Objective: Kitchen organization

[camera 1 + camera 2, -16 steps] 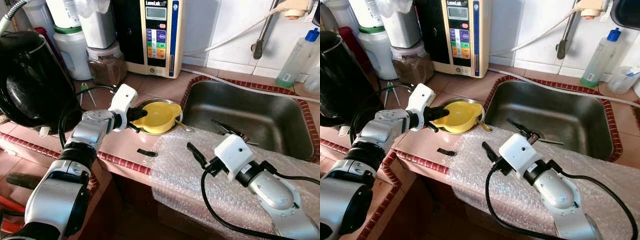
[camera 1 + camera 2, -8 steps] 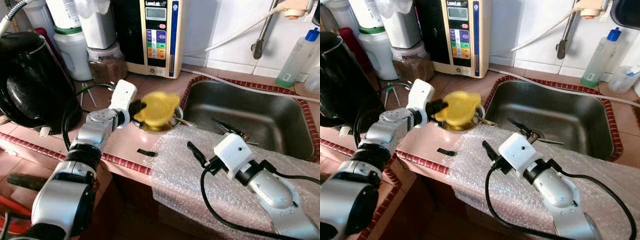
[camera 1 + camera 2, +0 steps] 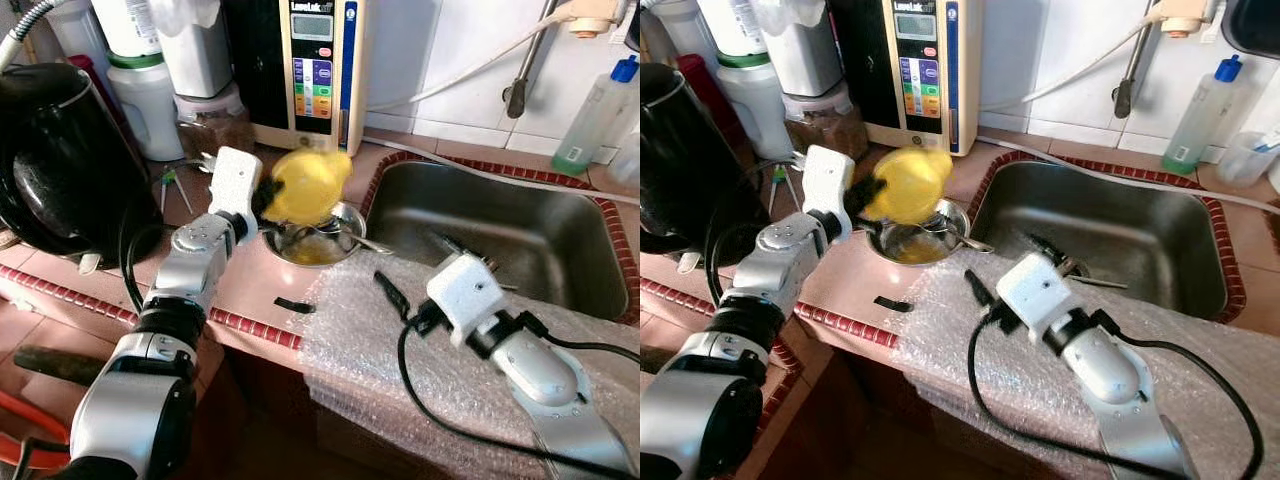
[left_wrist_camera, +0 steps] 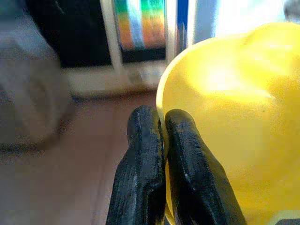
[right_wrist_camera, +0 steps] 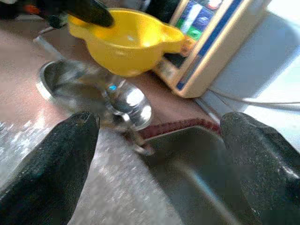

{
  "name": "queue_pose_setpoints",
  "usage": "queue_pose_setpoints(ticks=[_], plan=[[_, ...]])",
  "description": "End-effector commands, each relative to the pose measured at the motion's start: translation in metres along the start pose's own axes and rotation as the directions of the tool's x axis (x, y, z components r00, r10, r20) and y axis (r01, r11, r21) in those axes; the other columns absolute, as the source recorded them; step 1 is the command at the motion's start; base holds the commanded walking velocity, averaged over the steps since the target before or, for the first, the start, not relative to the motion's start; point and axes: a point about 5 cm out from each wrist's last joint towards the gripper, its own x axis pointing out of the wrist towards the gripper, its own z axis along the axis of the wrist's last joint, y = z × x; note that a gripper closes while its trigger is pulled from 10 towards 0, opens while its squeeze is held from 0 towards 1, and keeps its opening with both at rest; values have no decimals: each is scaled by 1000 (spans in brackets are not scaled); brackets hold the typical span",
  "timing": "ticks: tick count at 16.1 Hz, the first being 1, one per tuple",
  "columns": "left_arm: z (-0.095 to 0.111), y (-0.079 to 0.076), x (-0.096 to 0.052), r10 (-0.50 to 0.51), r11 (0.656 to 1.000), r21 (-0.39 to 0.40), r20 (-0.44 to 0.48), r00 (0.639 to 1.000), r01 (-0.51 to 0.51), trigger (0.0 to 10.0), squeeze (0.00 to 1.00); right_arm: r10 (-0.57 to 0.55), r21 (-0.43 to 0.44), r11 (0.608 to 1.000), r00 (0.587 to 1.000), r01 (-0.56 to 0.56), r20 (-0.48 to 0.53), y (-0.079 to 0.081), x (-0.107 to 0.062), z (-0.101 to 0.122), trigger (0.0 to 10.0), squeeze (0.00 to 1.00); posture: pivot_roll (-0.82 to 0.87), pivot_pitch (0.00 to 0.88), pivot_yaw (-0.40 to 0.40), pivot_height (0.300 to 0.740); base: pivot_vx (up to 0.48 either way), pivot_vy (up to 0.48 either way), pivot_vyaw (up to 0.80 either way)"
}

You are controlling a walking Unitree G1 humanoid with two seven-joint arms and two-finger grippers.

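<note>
A yellow plastic bowl (image 3: 306,186) with a spout hangs tilted in the air above a steel bowl (image 3: 312,240) on the tiled counter. My left gripper (image 3: 264,197) is shut on the yellow bowl's rim; in the left wrist view both fingers (image 4: 150,178) pinch that rim (image 4: 161,117). The steel bowl holds a spoon (image 5: 129,104). My right gripper (image 3: 392,297) rests open over the bubble wrap (image 3: 420,350) in front of the sink, its fingers (image 5: 51,164) spread wide and facing the two bowls.
A steel sink (image 3: 500,235) lies to the right. A black kettle (image 3: 55,160) stands at the left, a water ioniser (image 3: 310,70) and jars at the back. A small black piece (image 3: 293,305) lies near the counter edge. A plastic bottle (image 3: 595,115) stands far right.
My left gripper has lifted the yellow bowl out of the steel bowl and raised it towards the back. The steel bowl and its spoon are uncovered. The right arm shifted slightly.
</note>
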Motion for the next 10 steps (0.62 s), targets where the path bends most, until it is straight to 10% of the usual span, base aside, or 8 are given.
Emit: queue_pose_setpoints(ticks=[1,4,10], plan=[[10,3,-1,26,999,30,63,998,-27,0,0,-38,6,999,999,38,4,-7,1,1,10000,0,40,19,46,740,0,0,0],[30,-15,-6,17,983,172,272,962,-66,0,0,-272,280,926,962,252,32,-28,12,7,10000,0,49,15,46,740,0,0,0],[24,-44,-6,-94,981,189,293,951,39,0,0,-384,521,797,922,304,50,-38,26,14,10000,0,37,8,29,740,0,0,0]])
